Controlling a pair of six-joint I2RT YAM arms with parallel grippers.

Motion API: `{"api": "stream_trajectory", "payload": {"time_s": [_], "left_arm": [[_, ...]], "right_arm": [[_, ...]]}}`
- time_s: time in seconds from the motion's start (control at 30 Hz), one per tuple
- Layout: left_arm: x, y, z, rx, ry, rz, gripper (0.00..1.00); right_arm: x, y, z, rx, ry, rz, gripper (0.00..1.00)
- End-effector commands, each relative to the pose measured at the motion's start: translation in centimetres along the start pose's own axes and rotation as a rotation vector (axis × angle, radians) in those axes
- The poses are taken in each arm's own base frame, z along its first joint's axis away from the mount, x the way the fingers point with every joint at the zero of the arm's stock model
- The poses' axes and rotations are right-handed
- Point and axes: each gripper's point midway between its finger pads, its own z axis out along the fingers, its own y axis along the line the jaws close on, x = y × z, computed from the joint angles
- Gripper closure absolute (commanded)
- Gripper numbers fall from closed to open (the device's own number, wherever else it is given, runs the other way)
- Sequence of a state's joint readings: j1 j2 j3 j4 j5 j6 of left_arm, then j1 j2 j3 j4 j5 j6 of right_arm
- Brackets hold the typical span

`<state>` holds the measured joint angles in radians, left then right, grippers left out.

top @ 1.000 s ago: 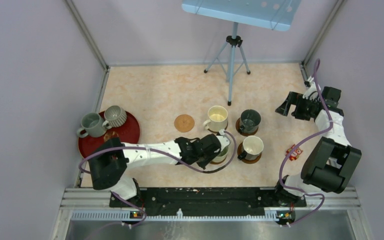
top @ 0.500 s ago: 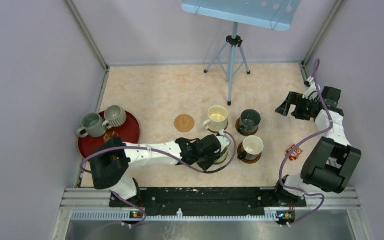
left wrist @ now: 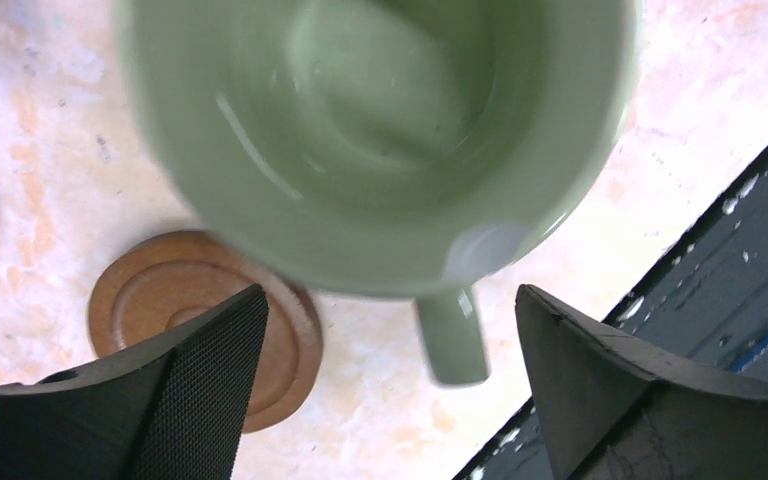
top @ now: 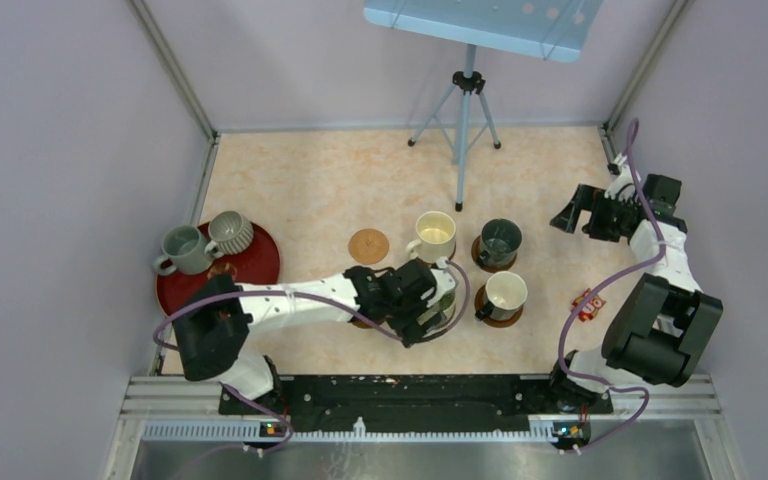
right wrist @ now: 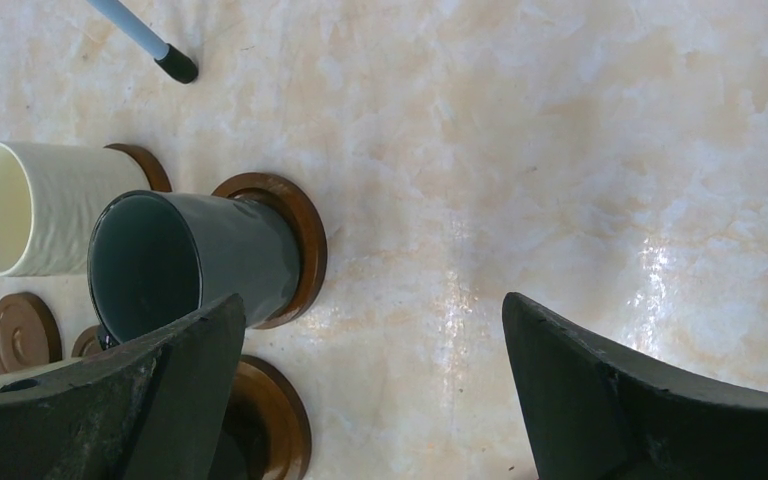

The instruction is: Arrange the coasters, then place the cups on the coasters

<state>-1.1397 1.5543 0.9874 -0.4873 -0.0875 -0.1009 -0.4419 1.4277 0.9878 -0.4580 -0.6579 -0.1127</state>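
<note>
Green cup (left wrist: pixel 380 140) sits near the middle of the worktop (top: pixel 300 190), close to the near edge. An empty coaster (left wrist: pixel 190 310) shows beside it in the wrist view, and I can't tell if the cup is square on one. Big change: the left pincer (left wrist: pixel 390 295) was clamped on it a second ago. Now it's let go, jaws spread wide, cup handle pointing between them. Right pincer (right wrist: pixel 370 310) hasn't budged, gaping over bare marble at the right. The black rail (left wrist: pixel 720 270) at the near edge runs just beside the cup. Cream cup (top: pixel 435 236) is just behind, white-lined cup (top: pixel 505 295) just to the right. Bare worktop stretches beyond toward the tripod (top: pixel 465 130).
</note>
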Motion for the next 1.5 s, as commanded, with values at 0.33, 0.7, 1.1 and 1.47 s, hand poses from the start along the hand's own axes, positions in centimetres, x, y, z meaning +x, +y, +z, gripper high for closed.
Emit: {"api": "stream_trajectory", "payload": {"time_s": [0.33,0.7,1.1,1.47], "left_arm": [[-3.9,3.8,-9.0,0.277,-0.214,-0.057,0.01],[-7.8,14.1,-14.6,0.143,-0.412,-0.187,0.01],[1.0,25.9,-19.6,-0.132,-0.348,-0.341,0.01],[15.0,31.3,-22.2,-0.355,-0.120,-0.435,0.01]], "right_arm": [[-1.0,0.1,-0.3,-0.026,-0.028,-0.030,0.01],[-2.2,1.4,-0.3,-0.094,-0.038,-0.020,0.01],[-6.9,6.9,0.3,-0.176,-0.020,-0.165,0.01],[-5.6,7.5,1.1,-0.212,0.020,-0.173,0.01]]}}
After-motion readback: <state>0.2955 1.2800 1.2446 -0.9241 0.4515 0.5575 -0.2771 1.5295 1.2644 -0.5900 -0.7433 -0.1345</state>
